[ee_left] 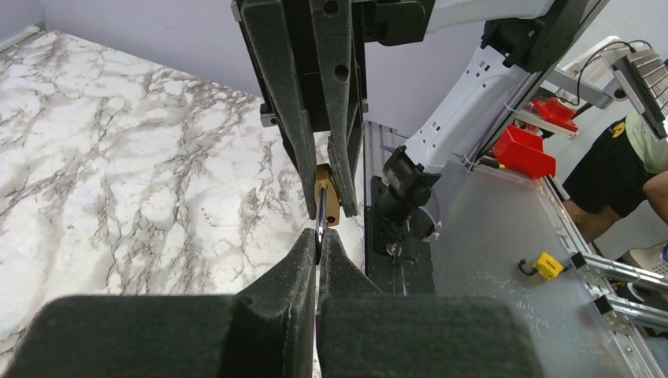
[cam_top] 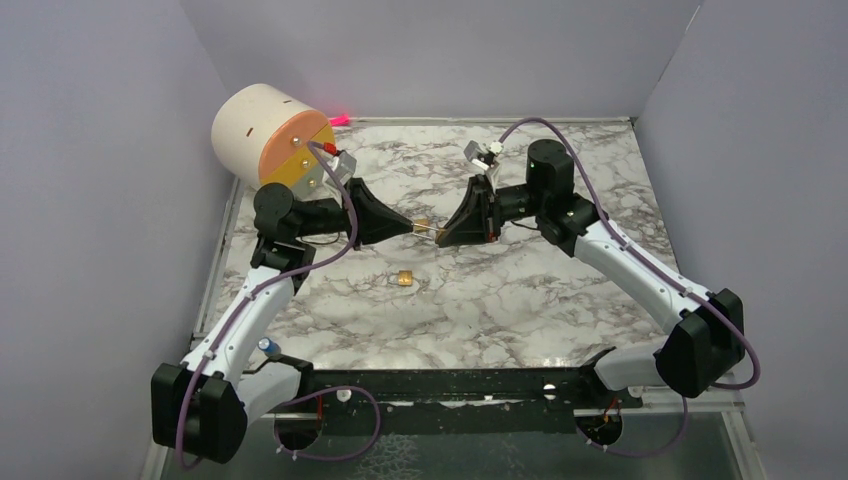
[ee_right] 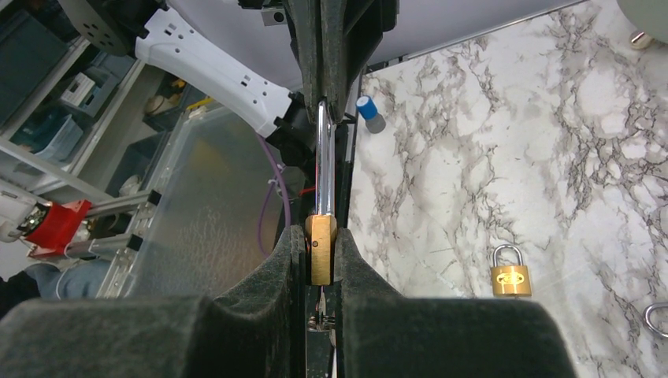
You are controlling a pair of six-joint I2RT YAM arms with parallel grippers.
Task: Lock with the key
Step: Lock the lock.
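Left tool [ee_left: 318, 250] clenching thin chrome shackle [ee_right: 322, 157] right at its tips. Right tool [ee_right: 321, 236] facing it tip to tip, grasping brass padlock [ee_right: 321, 252] body between its pads, clear of desk [ee_right: 488, 157]. You are bracing lock between both tools. Key not discernible. Second padlock [ee_right: 510, 274] lying on desk, below and beside right tool. Next move is calling for key seated in keyhole and turned, with padlock body held steady.

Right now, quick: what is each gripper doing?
Left gripper: closed, pinching the shackle of the padlock.
Right gripper: closed, holding the brass padlock body.
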